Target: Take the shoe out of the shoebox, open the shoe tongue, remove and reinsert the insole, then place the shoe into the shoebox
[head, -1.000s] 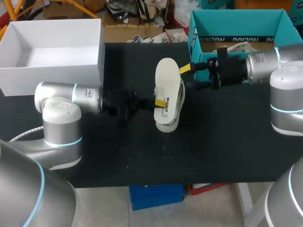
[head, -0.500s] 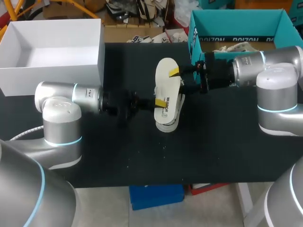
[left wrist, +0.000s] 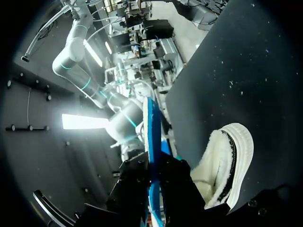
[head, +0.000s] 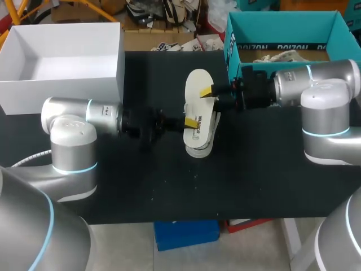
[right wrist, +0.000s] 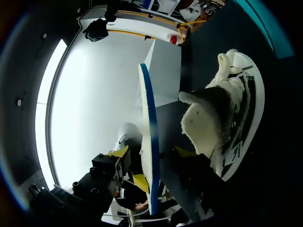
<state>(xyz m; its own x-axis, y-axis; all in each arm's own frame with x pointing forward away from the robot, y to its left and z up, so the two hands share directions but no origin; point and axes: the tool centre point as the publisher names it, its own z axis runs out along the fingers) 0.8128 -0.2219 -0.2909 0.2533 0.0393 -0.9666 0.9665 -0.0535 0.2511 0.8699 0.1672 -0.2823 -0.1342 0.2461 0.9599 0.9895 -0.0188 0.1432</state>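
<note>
Head view — right jaws nearer insole [head: 196,82]

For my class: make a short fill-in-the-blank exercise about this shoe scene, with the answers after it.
The left gripper holds the ____. The shoe rests on the ____, outside both boxes. The open box behind the left arm is ____. The shoebox at the right is ____.
Answers: insole; table; white; teal.

Insole [head: 197,93] over shoe [head: 202,141] (mid-table [head: 254,169]); box [head: 56,93] behind-left, shoebox [head: 282,28] behind-right.
</note>
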